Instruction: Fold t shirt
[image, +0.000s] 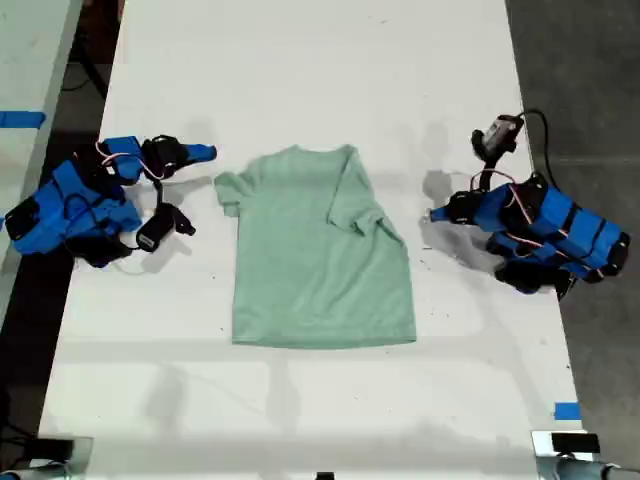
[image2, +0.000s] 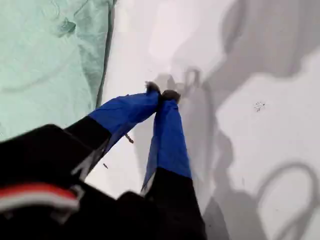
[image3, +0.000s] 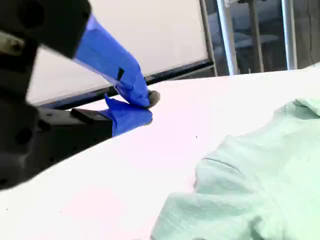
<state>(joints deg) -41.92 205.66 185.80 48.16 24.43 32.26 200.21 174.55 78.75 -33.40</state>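
- Shirt first. Where is the t shirt?
- It lies flat in the middle of the white table. The sleeve on the exterior view's right is folded over it.
- And my first gripper?
- On the exterior view's right, near the shirt's edge. Its fingers are together, holding nothing.
- My second gripper?
- On the exterior view's left, near the other sleeve. Its fingers are together too, with nothing in them.

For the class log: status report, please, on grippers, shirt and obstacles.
My first gripper shut, empty, off the shirt. My second gripper shut, empty. T shirt flat, one sleeve folded in. Nothing obstructing.
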